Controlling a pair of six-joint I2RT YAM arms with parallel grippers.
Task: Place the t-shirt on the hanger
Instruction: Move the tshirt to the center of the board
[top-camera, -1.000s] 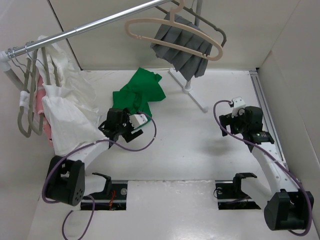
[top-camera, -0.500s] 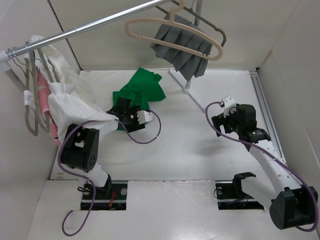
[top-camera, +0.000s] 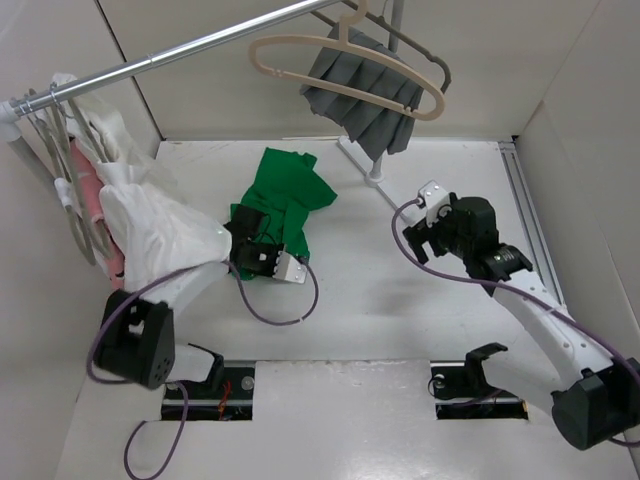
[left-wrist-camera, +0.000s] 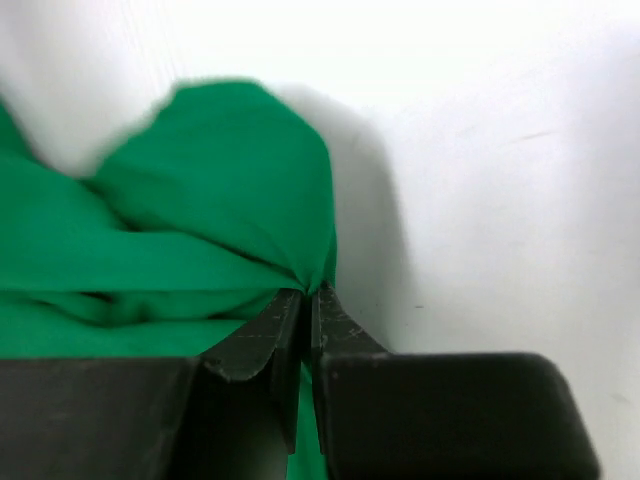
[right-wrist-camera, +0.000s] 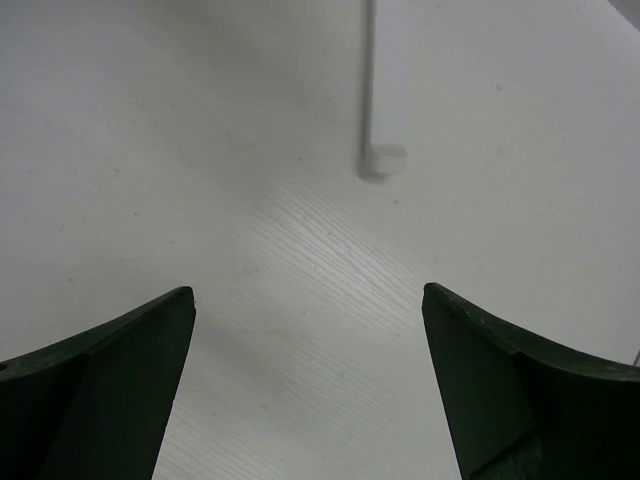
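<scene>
Green t-shirt (top-camera: 285, 195) lies crumpled on the table (top-camera: 400, 300), left of centre.
We see our left claw (left-wrist-camera: 308, 292) clamped on a fold at its edge, our right claw (right-wrist-camera: 307, 292) spread wide over the table, and the cream hanger (top-camera: 345, 65) up on the rail (top-camera: 200, 45) behind.

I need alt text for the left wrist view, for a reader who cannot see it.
The left gripper, its black jaws shut, pinches a fold at the edge of the green t-shirt. The crumpled shirt fills the left of the picture; bare white table fills the right.
</scene>
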